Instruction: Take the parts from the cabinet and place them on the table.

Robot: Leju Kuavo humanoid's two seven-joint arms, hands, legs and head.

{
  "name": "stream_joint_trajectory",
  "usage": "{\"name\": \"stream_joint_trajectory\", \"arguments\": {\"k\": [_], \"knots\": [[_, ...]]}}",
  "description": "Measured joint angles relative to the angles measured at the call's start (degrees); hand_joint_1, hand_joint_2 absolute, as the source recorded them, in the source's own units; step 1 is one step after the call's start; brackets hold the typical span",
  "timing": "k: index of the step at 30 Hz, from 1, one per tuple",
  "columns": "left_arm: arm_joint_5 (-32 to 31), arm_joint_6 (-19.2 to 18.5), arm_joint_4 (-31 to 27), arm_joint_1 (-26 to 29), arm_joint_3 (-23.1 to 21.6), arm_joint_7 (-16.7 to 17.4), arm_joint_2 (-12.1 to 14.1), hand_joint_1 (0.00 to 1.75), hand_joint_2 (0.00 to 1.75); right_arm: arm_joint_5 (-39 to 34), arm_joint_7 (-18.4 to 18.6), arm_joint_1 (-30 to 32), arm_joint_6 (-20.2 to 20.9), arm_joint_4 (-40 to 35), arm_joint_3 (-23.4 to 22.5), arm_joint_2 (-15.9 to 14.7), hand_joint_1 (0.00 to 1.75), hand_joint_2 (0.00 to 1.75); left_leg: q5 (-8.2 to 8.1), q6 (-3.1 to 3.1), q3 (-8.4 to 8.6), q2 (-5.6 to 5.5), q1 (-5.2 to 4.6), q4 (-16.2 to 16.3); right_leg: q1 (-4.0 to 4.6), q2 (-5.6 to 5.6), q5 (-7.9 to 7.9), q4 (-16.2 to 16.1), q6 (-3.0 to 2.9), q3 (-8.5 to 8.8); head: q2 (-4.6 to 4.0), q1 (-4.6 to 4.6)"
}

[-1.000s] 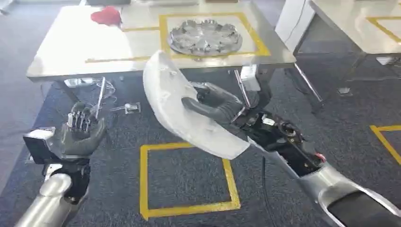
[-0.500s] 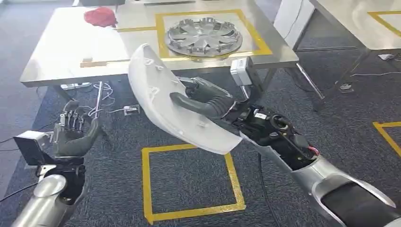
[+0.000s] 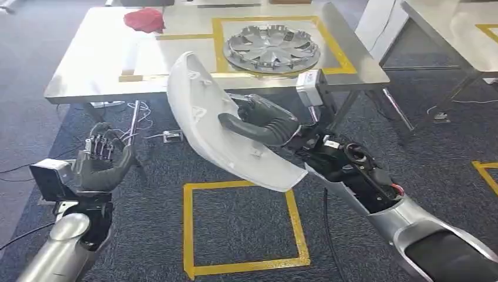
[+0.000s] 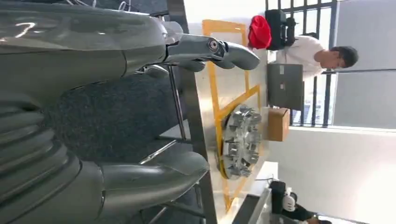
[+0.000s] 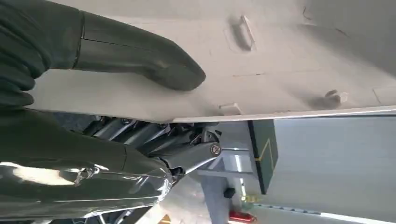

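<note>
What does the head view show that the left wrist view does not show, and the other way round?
The head view has the right hand gripping the white curved part, the yellow tape square on the floor, and cables under the table.

The left wrist view has a person in a white top beyond the table, a cardboard box and a dark box.

Both have the left hand, empty with its fingers apart, the table, the wheel cover lying inside the yellow tape frame, and the red cloth.

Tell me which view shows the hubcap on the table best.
Head view: the hubcap lies whole and face-up inside the yellow tape on the table. The left wrist view shows it edge-on. I cannot make it out in the right wrist view.
</note>
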Motion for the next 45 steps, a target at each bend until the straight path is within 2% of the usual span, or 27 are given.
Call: {"name": "stream_joint_trajectory", "arguments": {"k": [12,15,17,18,19,21,22,23,24,25,27,28,29,30,31,32,33,34,35,36,37,38,39,40,43,44,45], "knots": [[0.0,0.0,0.0,0.0,0.0,-0.1,-0.1,0.00,1.75,0.8,-0.5,-1.2,0.2,1.4,0.7,0.5,1.75,1.75,-0.26,0.15,0.12,0.01,-0.22,0.0,-0.18,-0.04,-0.21,0.0,0.45,0.07,0.00,-0.79],[0.0,0.0,0.0,-0.1,0.0,-0.1,-0.1,0.00,1.75,0.7,-0.5,-1.3,0.2,1.7,0.8,0.7,1.75,1.75,-0.47,0.61,0.18,0.01,-0.35,-0.2,-0.31,0.00,0.11,0.0,0.99,0.51,0.00,-1.01],[0.0,0.0,0.0,-0.1,0.0,-0.1,-0.2,0.00,1.75,0.7,-0.6,-1.3,0.2,1.8,0.8,0.7,1.75,1.75,-0.65,1.36,1.43,0.14,0.04,-1.0,-0.12,0.02,-0.25,0.8,1.30,0.56,0.00,-0.92],[0.0,0.0,0.0,-0.2,0.0,-0.2,-0.3,0.00,1.75,0.7,-0.6,-1.4,0.2,1.9,0.8,0.7,1.75,1.75,-0.74,1.53,2.03,0.24,0.20,-1.2,-0.31,-0.36,-1.20,2.0,1.31,-0.19,0.00,-0.85],[0.0,0.0,0.0,-0.3,0.0,-0.2,-0.3,0.00,1.75,0.7,-0.7,-1.5,0.2,2.0,0.8,0.7,1.75,1.75,-0.91,1.79,2.45,0.26,0.21,-1.2,-0.23,-0.43,-2.85,5.3,1.46,-1.50,0.00,-0.70],[0.0,0.0,0.0,-0.3,0.0,-0.2,-0.4,0.00,1.75,0.7,-0.7,-1.3,0.3,2.1,0.8,0.7,1.75,1.75,-1.26,1.78,2.93,0.31,0.19,-1.2,-0.29,-0.43,-6.64,14.8,1.68,-6.32,0.00,-0.31],[0.0,0.0,0.0,-0.2,0.0,-0.2,-0.5,0.00,1.75,0.7,-0.7,-1.2,0.3,2.2,0.9,0.7,1.75,1.75,-1.48,1.70,3.14,0.31,0.20,-1.1,-0.37,-0.45,-7.78,18.5,1.83,-8.50,0.00,-0.26],[0.0,0.0,0.0,-0.1,0.0,-0.2,-0.5,0.00,1.75,0.7,-0.7,-1.1,0.3,2.4,0.9,0.7,1.75,1.75,-1.71,1.54,3.42,0.31,0.25,-1.1,-0.57,-0.51,-7.63,19.7,1.91,-9.68,0.00,-0.09],[0.0,0.0,0.0,-0.1,0.0,-0.2,-0.6,0.00,1.75,0.7,-0.7,-1.1,0.3,2.5,0.9,0.7,1.75,1.75,-2.05,1.30,3.81,0.28,0.32,-1.1,-0.77,-0.61,-5.97,17.9,1.93,-9.27,0.00,0.00],[0.0,0.0,0.1,-0.1,0.0,-0.2,-0.6,0.00,1.75,0.7,-0.7,-1.1,0.3,2.5,0.9,0.7,1.75,1.75,-2.46,1.09,4.32,0.24,0.44,-1.1,-0.93,-0.74,-3.33,13.8,1.95,-7.57,0.00,0.11],[0.0,0.0,0.1,-0.1,0.0,-0.1,-0.6,0.00,1.75,0.7,-0.7,-1.1,0.3,2.6,0.9,0.7,1.75,1.75,-3.50,0.26,5.54,0.18,0.65,-1.0,-1.27,-1.04,3.09,2.0,1.97,-2.84,0.00,0.70],[0.0,0.0,0.1,-0.2,0.0,-0.2,-0.6,0.00,1.75,0.6,-0.7,-1.2,0.2,2.8,0.9,0.7,1.75,1.75,-3.62,-0.09,5.53,0.20,0.56,-1.1,-0.78,-1.01,1.59,1.6,1.99,-2.65,-0.02,0.61],[0.0,0.0,0.1,-0.3,0.0,-0.1,-0.6,0.00,1.75,0.6,-0.7,-1.3,0.3,2.9,1.0,0.7,1.75,1.75,-3.78,-0.47,5.05,0.29,0.56,-1.0,-0.52,-0.97,0.27,0.1,1.23,-1.91,0.00,0.72],[0.0,0.0,0.1,-0.3,-0.1,-0.1,-0.6,0.00,1.75,0.6,-0.7,-1.1,0.3,2.8,1.1,0.9,1.75,1.75,-3.80,-0.82,4.97,0.37,0.56,-1.1,-0.53,-0.77,1.24,0.7,0.62,-1.74,0.00,0.59],[-0.1,0.0,0.1,-0.2,-0.1,-0.2,-0.7,0.00,1.75,0.6,-0.9,-1.1,0.3,2.9,1.1,0.9,1.75,1.75,-3.85,-1.20,5.19,0.38,0.44,-0.9,-0.29,-0.79,0.77,0.9,0.05,-1.85,0.00,0.13],[-0.1,0.0,0.1,-0.2,-0.2,-0.2,-0.8,0.00,1.75,0.7,-0.9,-1.1,0.3,2.9,1.1,0.8,1.75,1.75,-4.05,-1.57,5.64,0.43,0.59,-1.1,-0.36,-0.58,0.75,0.8,-0.25,-1.38,0.00,0.24],[-0.1,0.0,0.1,-0.3,-0.2,-0.2,-0.7,0.00,1.75,0.7,-0.9,-1.1,0.3,2.9,1.1,0.8,1.75,1.75,-3.80,-1.78,4.88,0.45,0.71,0.6,-0.70,-0.49,0.64,0.4,-0.46,-0.54,0.00,0.37],[-0.1,0.0,0.1,-0.4,-0.2,-0.3,-0.7,0.00,1.75,0.7,-1.0,-1.2,0.4,2.9,1.1,0.9,1.75,1.75,-2.96,-1.95,2.39,0.45,0.75,4.8,-0.72,-0.45,0.37,0.3,-0.85,-0.03,0.00,-0.09],[-0.1,0.0,0.1,-0.5,-0.2,-0.3,-0.7,0.00,1.75,0.7,-1.0,-1.3,0.4,3.0,1.1,0.9,1.75,1.75,-3.31,-2.17,-0.84,0.44,0.81,9.5,-0.72,-0.45,-0.01,0.3,-1.25,0.29,0.00,-0.59],[-0.1,0.0,0.1,-0.3,-0.2,-0.3,-0.7,0.00,1.75,0.7,-0.9,-1.1,0.4,3.1,1.2,0.9,1.75,1.75,-4.77,-2.46,-4.30,0.45,0.82,14.0,-0.65,-0.43,-0.51,0.3,-1.38,0.71,0.00,-1.03],[-0.1,0.0,0.1,-0.1,-0.2,-0.3,-0.7,0.00,1.75,0.7,-0.9,-1.0,0.4,3.3,1.2,0.9,1.75,1.75,-6.84,-2.51,-7.09,0.45,0.81,17.1,-0.54,-0.40,-0.95,0.3,-1.51,1.13,0.00,-1.09],[-0.1,0.0,0.1,0.0,-0.2,-0.3,-0.7,0.00,1.75,0.7,-0.9,-0.9,0.4,3.3,1.2,0.9,1.75,1.75,-8.21,-2.55,-9.12,0.44,0.81,18.5,-0.43,-0.30,-1.41,0.3,-1.58,1.63,0.00,-1.25],[-0.1,0.0,0.1,0.0,-0.2,-0.3,-0.7,0.00,1.75,0.7,-0.9,-0.8,0.4,3.4,1.3,0.9,1.75,1.75,-7.98,-2.32,-9.85,0.44,0.79,17.7,-0.30,-0.19,-1.89,0.3,-1.61,2.21,0.00,-1.49],[-0.1,0.0,0.1,0.0,-0.2,-0.3,-0.7,0.00,1.75,0.7,-0.9,-0.8,0.4,3.4,1.3,0.9,1.75,1.75,-6.01,-1.90,-9.34,0.43,0.72,14.5,-0.14,-0.05,-2.46,0.3,-1.62,3.01,0.00,-1.64],[-0.1,0.0,0.1,-0.1,-0.2,-0.3,-0.7,0.00,1.75,0.7,-0.9,-0.9,0.4,3.4,1.3,0.9,1.75,1.75,5.57,0.40,-3.97,0.42,-0.38,-1.1,0.03,0.09,-4.24,0.2,-1.45,4.93,0.00,-2.08],[-0.1,0.0,0.1,-0.2,-0.2,-0.3,-0.7,0.00,1.75,0.7,-0.9,-0.9,0.4,3.5,1.3,0.9,1.75,1.75,5.34,0.26,-3.92,0.28,-0.69,-2.1,0.31,0.31,-4.75,0.3,-0.99,5.40,0.00,-2.10],[-0.1,0.0,0.1,-0.3,-0.2,-0.3,-0.7,0.00,1.75,0.8,-0.9,-1.0,0.4,3.5,1.3,0.9,1.75,1.75,4.71,0.21,-3.47,0.31,-0.81,-2.0,0.17,0.41,-5.05,0.0,-0.59,5.27,0.00,-2.17]]}}
